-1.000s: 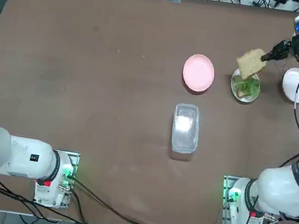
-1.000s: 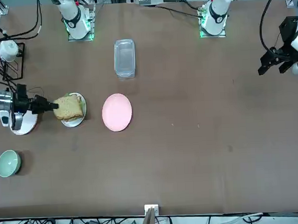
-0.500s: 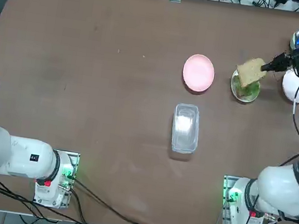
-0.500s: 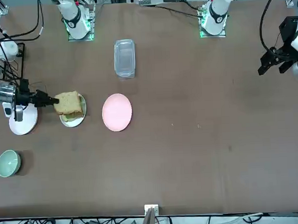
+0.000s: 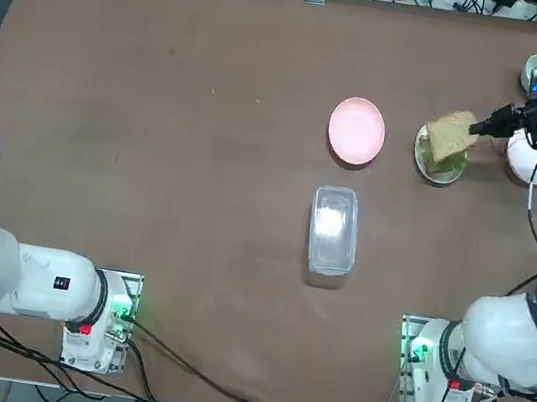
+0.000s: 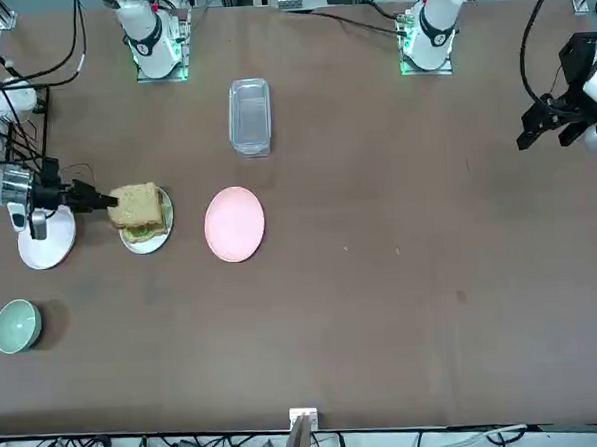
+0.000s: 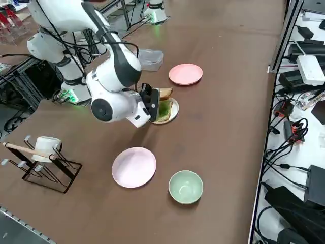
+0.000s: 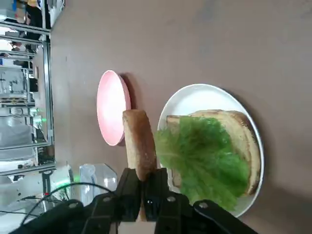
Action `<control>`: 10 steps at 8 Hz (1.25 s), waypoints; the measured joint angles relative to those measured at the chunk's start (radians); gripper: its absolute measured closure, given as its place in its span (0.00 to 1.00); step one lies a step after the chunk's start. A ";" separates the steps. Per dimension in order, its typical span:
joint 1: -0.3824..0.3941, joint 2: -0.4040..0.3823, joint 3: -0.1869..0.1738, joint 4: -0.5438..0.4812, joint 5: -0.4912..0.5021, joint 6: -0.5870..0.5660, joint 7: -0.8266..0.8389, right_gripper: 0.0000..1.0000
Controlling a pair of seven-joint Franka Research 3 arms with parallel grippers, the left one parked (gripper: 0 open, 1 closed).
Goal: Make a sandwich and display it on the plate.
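Above the plate (image 8: 195, 95) — right gripper (image 8: 144, 187), jaws clamped on a toast slice (image 8: 139, 144) — lettuce (image 8: 200, 158) below.

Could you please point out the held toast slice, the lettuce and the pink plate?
held toast slice (image 8: 139, 144), right wrist view, on its crust edge.
lettuce (image 8: 204, 158), right wrist view, middle of the leaf.
pink plate (image 5: 357, 130), top view, its centre.

In the top view we find the plate (image 5: 441, 158) at the right of the counter (image 5: 175, 147), bearing a toast slice (image 8: 239, 141) with lettuce (image 8: 204, 161) on it. Another toast slice (image 5: 448, 137) hangs above it. A second plate (image 5: 357, 130) lies left, a container (image 5: 333, 229) below that.
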 joint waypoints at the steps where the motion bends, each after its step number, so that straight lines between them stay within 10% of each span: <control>1: -0.001 0.013 0.000 0.000 0.010 0.000 -0.005 0.93; 10: -0.048 0.103 0.001 0.006 0.021 0.000 -0.095 0.93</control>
